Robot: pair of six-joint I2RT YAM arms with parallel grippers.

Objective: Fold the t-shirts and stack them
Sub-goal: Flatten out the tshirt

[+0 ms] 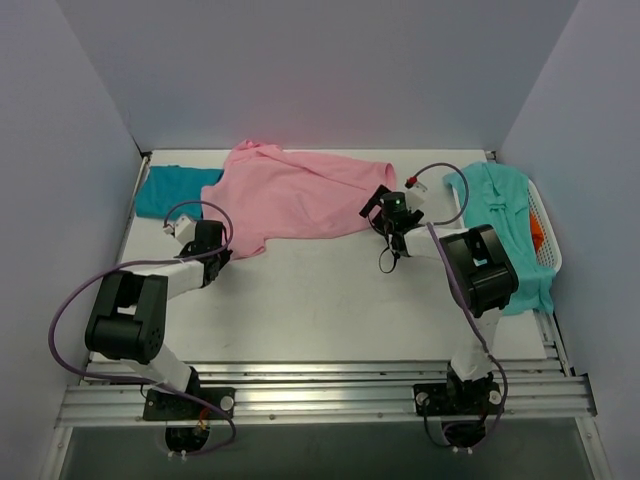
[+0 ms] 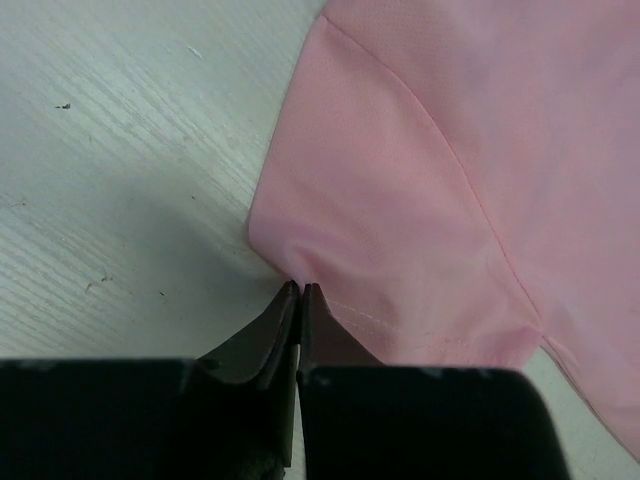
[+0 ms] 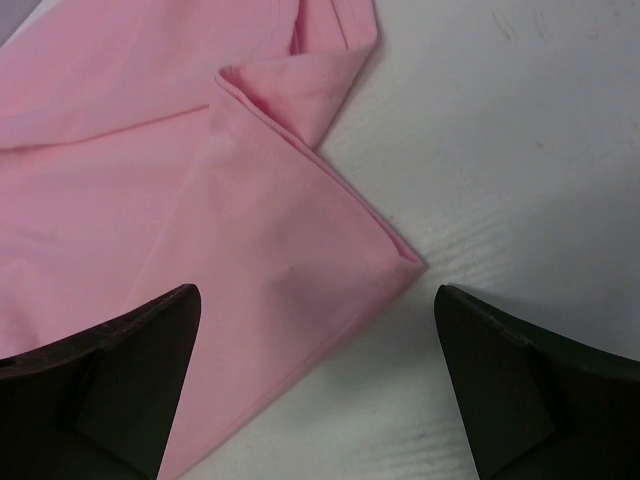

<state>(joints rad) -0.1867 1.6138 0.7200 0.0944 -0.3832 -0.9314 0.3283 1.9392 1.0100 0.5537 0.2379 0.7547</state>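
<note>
The large light pink t-shirt (image 1: 290, 195) lies spread across the back middle of the table. My left gripper (image 1: 220, 250) is at its near left sleeve. In the left wrist view the gripper (image 2: 300, 288) is shut, pinching the puckered sleeve edge of the pink t-shirt (image 2: 450, 170). My right gripper (image 1: 386, 216) is open over the shirt's right corner. In the right wrist view the gripper (image 3: 315, 295) straddles the pointed corner of the pink t-shirt (image 3: 200, 200) without touching it. The darker teal t-shirt (image 1: 170, 190) lies at the back left. The aqua-green t-shirt (image 1: 500, 215) hangs over the basket at the right.
A white plastic laundry basket (image 1: 548, 235) stands at the table's right edge, with something orange inside. Grey walls enclose the left, back and right. Bare white table (image 1: 320, 300) lies between the shirt and the arm bases.
</note>
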